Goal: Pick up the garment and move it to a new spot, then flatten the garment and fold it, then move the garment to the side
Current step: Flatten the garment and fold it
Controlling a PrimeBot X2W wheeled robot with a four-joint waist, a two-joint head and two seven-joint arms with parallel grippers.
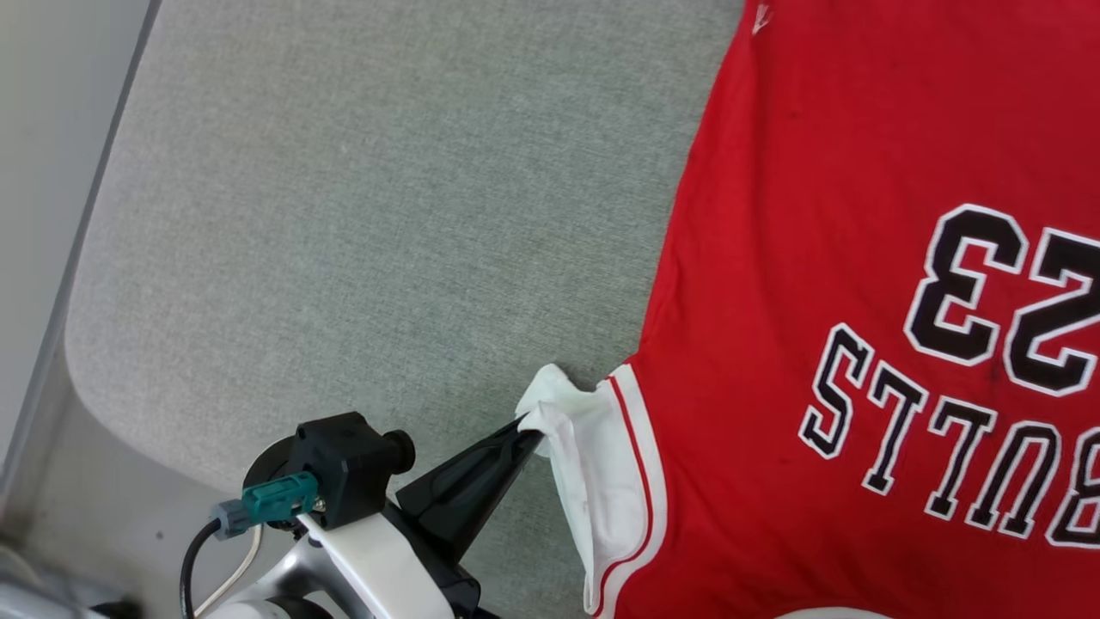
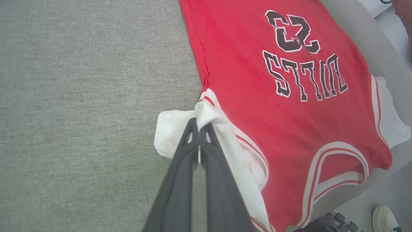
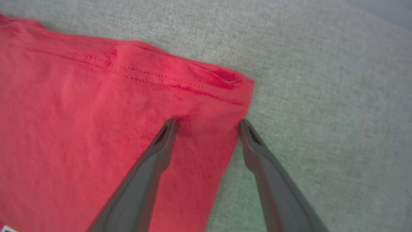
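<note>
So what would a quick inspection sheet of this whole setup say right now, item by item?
Surface: grey fabric-covered table, rounded corner.
Job's things: red jersey spread flat, lettering up; its white sleeve bunched.
Clutter: nothing seen.
Grippers: left gripper shut on the white sleeve; right gripper open, one fingertip on the red cloth near the hem corner, the other at its edge.
Cables: black and pale cables with a teal plug at the left wrist.
Surroundings: pale floor; a white shoe beside the table.

I log the garment (image 1: 773, 258): red jersey, white sleeves, black-and-white chest lettering, lying face-up and mostly flat on the grey pad (image 1: 344, 215); one sleeve is crumpled.
</note>
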